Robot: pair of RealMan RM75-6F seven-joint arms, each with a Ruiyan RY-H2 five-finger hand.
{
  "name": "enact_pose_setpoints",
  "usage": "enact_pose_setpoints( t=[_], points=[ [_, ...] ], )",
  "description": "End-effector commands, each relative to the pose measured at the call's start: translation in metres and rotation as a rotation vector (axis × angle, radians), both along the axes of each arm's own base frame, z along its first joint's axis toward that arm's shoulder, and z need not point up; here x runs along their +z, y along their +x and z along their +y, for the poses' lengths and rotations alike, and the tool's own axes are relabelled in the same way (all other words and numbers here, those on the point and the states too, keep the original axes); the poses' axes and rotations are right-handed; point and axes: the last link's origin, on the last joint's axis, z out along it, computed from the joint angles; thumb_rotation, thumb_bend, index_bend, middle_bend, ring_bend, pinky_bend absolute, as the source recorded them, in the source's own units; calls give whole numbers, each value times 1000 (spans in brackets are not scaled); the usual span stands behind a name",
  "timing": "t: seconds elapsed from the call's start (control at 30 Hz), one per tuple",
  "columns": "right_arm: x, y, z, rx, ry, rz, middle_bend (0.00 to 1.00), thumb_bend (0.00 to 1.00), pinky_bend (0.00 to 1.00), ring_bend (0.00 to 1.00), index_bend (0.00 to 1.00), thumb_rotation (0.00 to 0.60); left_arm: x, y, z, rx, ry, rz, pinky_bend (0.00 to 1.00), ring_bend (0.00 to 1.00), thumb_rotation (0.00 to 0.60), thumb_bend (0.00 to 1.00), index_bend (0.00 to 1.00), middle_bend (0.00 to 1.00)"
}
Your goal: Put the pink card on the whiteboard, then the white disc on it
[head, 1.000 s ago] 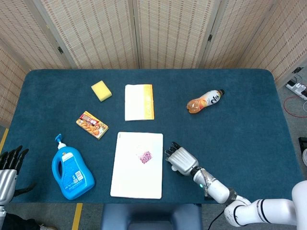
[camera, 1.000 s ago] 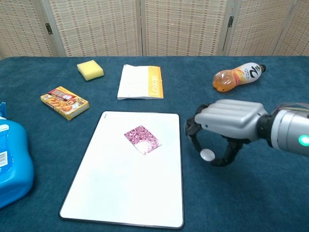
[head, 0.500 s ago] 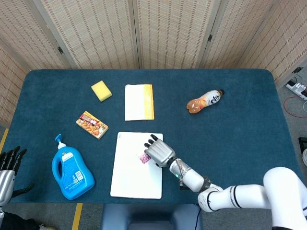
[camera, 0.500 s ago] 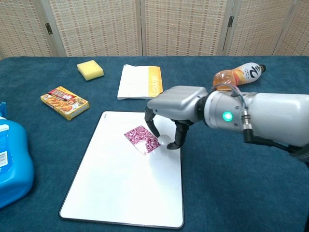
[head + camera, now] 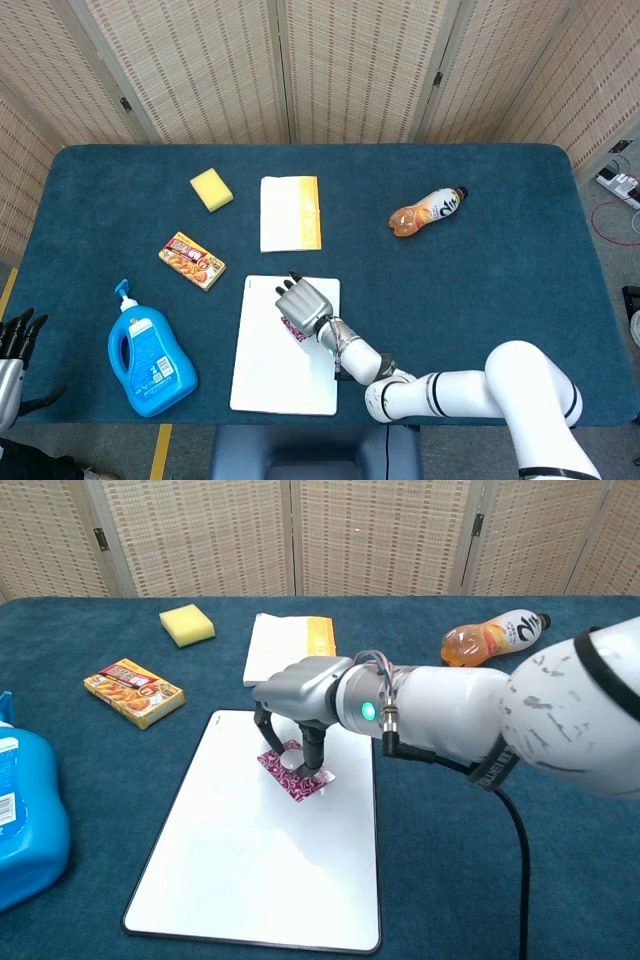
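The whiteboard (image 5: 280,375) (image 5: 260,860) lies flat near the table's front edge. A pink patterned card (image 5: 303,778) rests on its upper part, partly covered by my right hand (image 5: 303,304) (image 5: 303,692). That hand hovers right over the card, fingertips pointing down, and pinches the small white disc (image 5: 292,748) just above the card. Whether the disc touches the card cannot be told. In the head view the hand hides the disc and most of the card. My left hand (image 5: 14,338) hangs off the table's front left corner, fingers apart and holding nothing.
A blue detergent bottle (image 5: 148,355) (image 5: 25,810) lies left of the whiteboard. Behind the board lie a snack box (image 5: 192,261) (image 5: 134,692), a yellow sponge (image 5: 211,189) (image 5: 186,625) and a white-and-orange booklet (image 5: 290,212) (image 5: 293,650). An orange drink bottle (image 5: 427,211) (image 5: 495,637) lies far right.
My right hand has carried the white disc leftwards from the bare cloth beside the board to a spot over the pink card. The left hand has shifted slightly.
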Motion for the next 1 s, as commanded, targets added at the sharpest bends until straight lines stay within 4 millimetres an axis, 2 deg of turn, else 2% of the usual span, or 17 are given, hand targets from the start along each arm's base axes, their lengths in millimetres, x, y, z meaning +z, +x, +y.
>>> enact_pose_setpoints(
  t=[0.03,0.13,0.2,0.33,0.4,0.63,0.83,0.9,1.0],
  points=[
    [-2,1,0,-6,11,5,209,351,77,157,275,600,0,-1,0,2,-2,-1,0,0,600,133,65,0],
    [1,0,-1,-13,12,-1,197,351,75,143,167,600,-1,-2,0,6,-3,-3,0,0,600,133,65,0],
    [7,-2,-1,-20,6,-12,187,351,75,138,129,600,-1,-2,1,6,-5,-4,0,0,600,133,65,0],
    [34,-11,-2,-43,-36,-67,176,350,75,133,118,600,-2,0,5,-8,-5,-7,0,0,600,134,65,0],
    [56,-25,-3,-55,-78,-89,176,351,75,134,118,600,-2,2,7,-16,-6,-9,0,0,600,133,65,0],
    [137,-94,13,-106,-250,-107,167,351,79,136,124,600,-5,10,17,-47,-8,-13,0,0,600,134,65,0],
    [186,-150,42,-176,-362,-134,160,351,75,145,128,600,-13,22,28,-77,-33,-13,0,0,600,133,65,0],
    [204,-169,56,-209,-393,-139,123,351,71,130,104,600,-14,25,31,-81,-30,-15,0,0,600,133,65,0],
    [228,-191,76,-257,-434,-146,12,351,14,36,3,600,-16,29,34,-86,-32,-17,0,0,600,133,64,0]
  ],
)
